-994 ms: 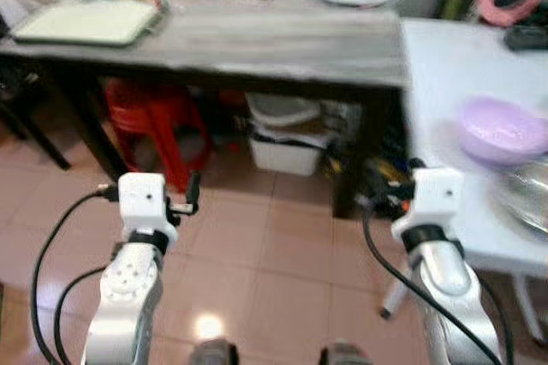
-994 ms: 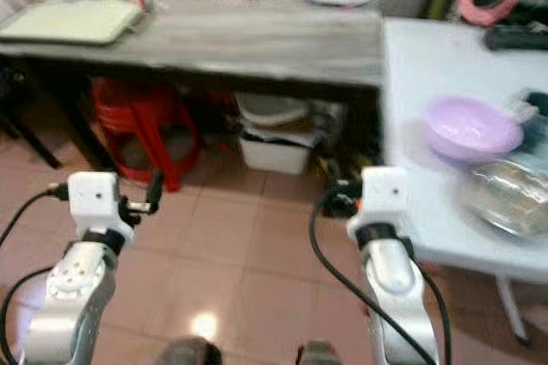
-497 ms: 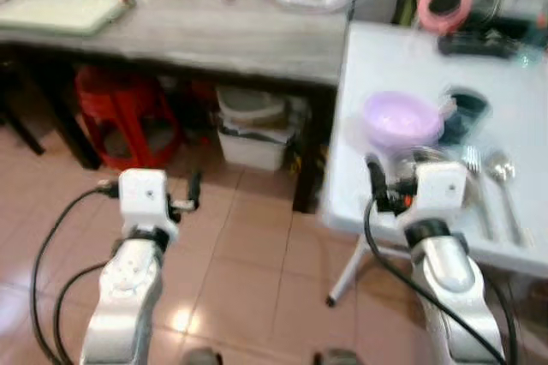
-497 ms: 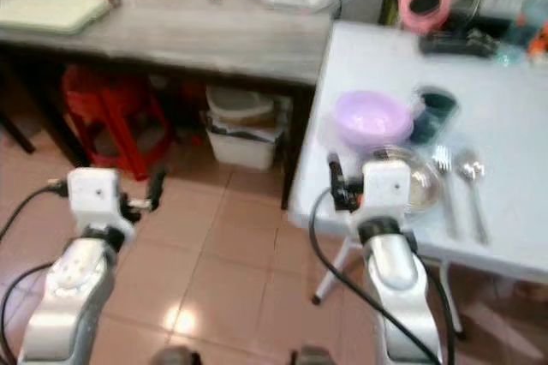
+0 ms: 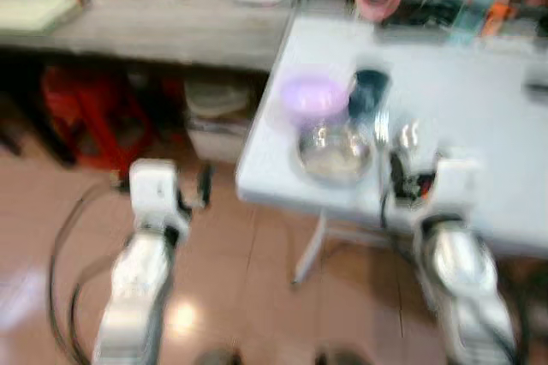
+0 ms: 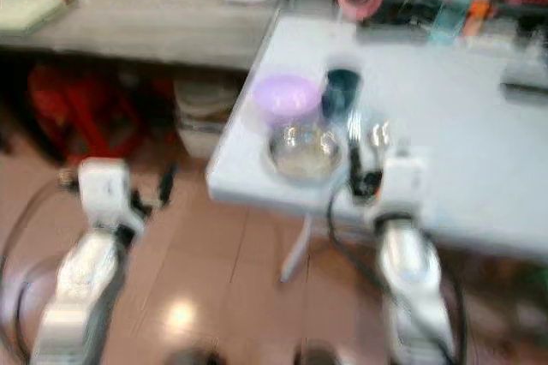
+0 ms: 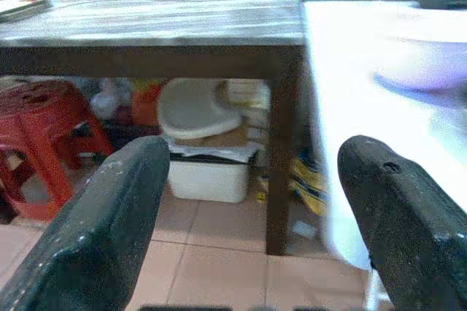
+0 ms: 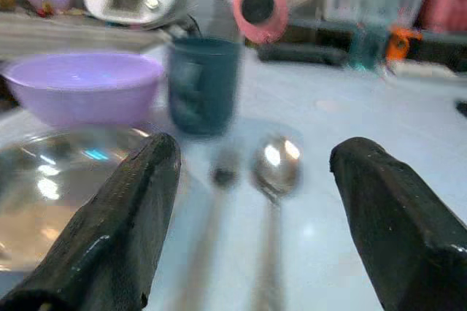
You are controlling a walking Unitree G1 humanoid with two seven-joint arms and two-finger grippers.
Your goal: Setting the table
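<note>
Blur softens both head views; a pale worktop (image 5: 479,116) carries a purple bowl (image 5: 313,97), a dark cup (image 5: 370,92) just beside it, a shiny metal bowl (image 5: 334,152) in front of them near the edge, and a fork (image 8: 219,201) and spoon (image 8: 273,172) lying side by side; the right tool (image 8: 252,201) hovers over that edge with fingers spread wide, holding nothing; the left tool (image 7: 255,201) hangs over the tiled floor (image 5: 248,279), likewise spread and empty, facing a grey side worktop (image 7: 153,30) with a red stool (image 7: 36,121) under it.
</note>
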